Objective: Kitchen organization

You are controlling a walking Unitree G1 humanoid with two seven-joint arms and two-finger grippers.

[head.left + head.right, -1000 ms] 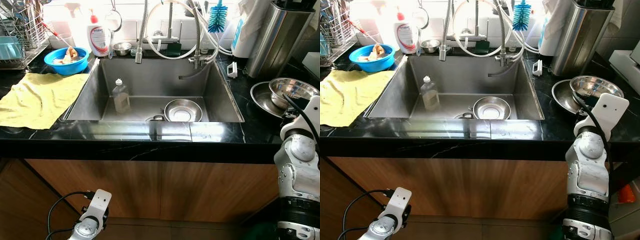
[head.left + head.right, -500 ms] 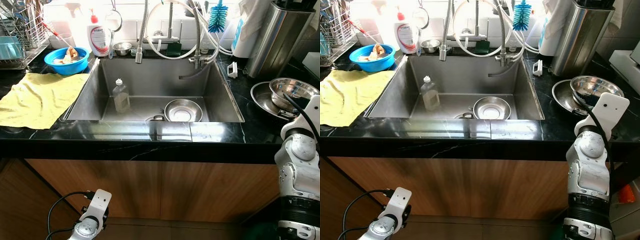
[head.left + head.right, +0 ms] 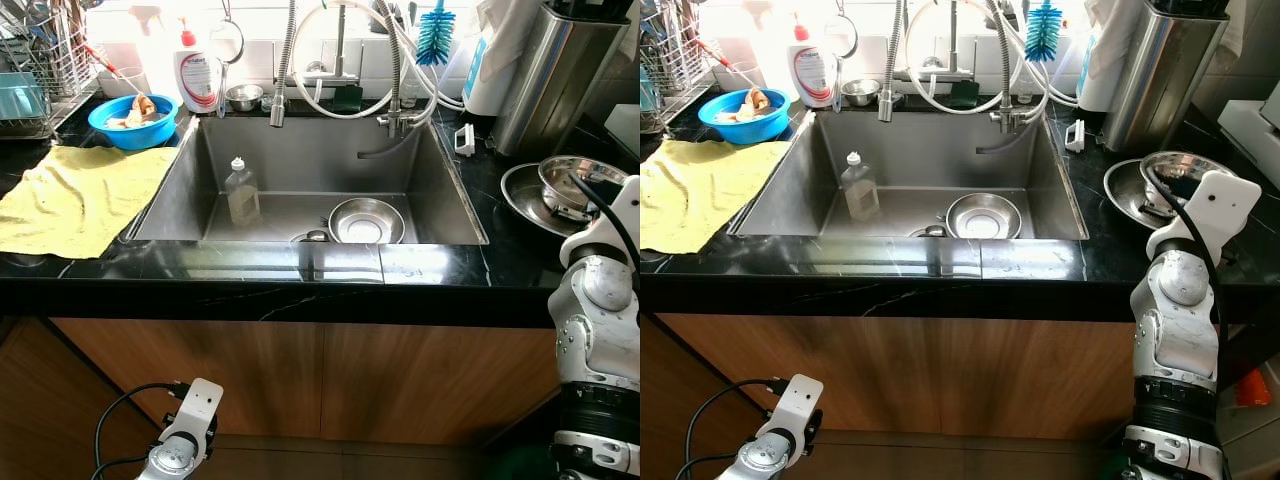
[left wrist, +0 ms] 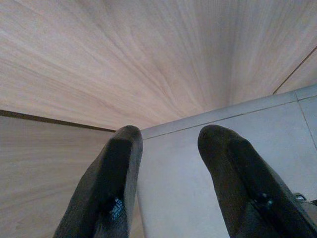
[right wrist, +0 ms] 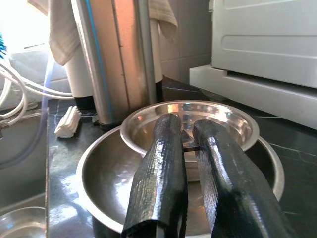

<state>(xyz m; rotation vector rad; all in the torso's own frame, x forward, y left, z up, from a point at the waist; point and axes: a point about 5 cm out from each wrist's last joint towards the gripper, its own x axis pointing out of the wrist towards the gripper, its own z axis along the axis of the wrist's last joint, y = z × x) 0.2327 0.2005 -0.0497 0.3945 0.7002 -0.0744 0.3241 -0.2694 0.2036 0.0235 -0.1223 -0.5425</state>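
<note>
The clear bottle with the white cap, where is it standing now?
The clear bottle stands upright inside the sink, in its left half, left of the steel bowl on the sink floor.

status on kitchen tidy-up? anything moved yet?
Nothing visibly put away. In hand: right gripper reaches into the nested steel bowls on the counter, fingers closed on a dark handle. Left gripper hangs idle by the cabinet. Left: bottle and bowl in the sink.

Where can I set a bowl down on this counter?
Bare patches: the front counter strip before the sink, and the sink floor between bottle and bowl. Crowded: right side with stacked bowls, left under the yellow cloth.
</note>
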